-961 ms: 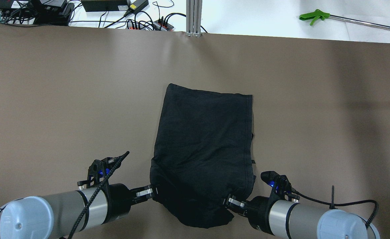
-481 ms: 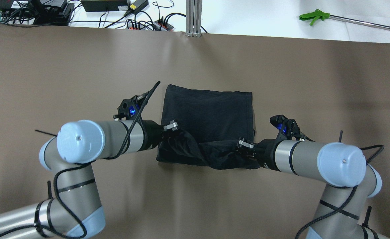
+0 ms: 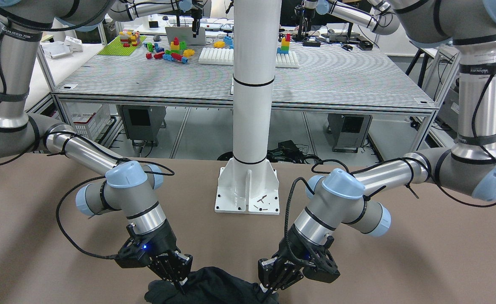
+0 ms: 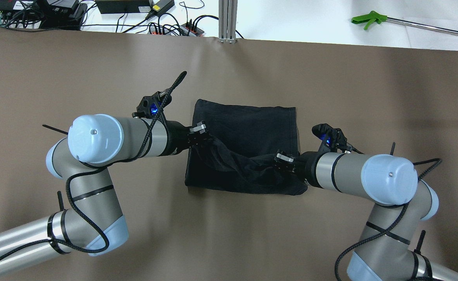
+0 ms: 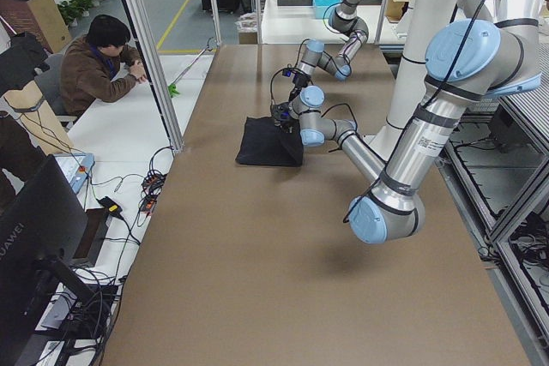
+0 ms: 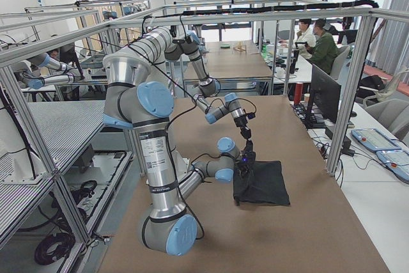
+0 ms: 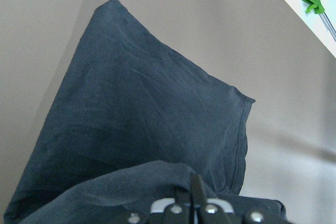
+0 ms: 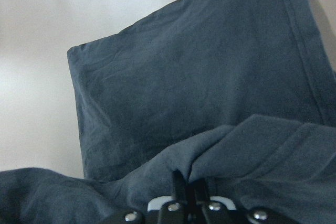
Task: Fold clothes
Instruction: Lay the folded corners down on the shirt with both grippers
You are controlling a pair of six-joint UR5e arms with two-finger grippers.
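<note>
Pinching the black cloth (image 4: 252, 125) from either side, L gripper (image 4: 205, 137) and R gripper (image 4: 280, 160) each have jaws closed tight on a bunched bit of fabric, held well above the flat part w/ a sagging fold strung btwn them. Cloth sits approx mid-table (image 4: 96, 70), roughly halfway btwn the left and right edges, its hemmed far edge lying flat. White pillar base (image 3: 248, 192) stands well apart, at the robot's edge.
</note>
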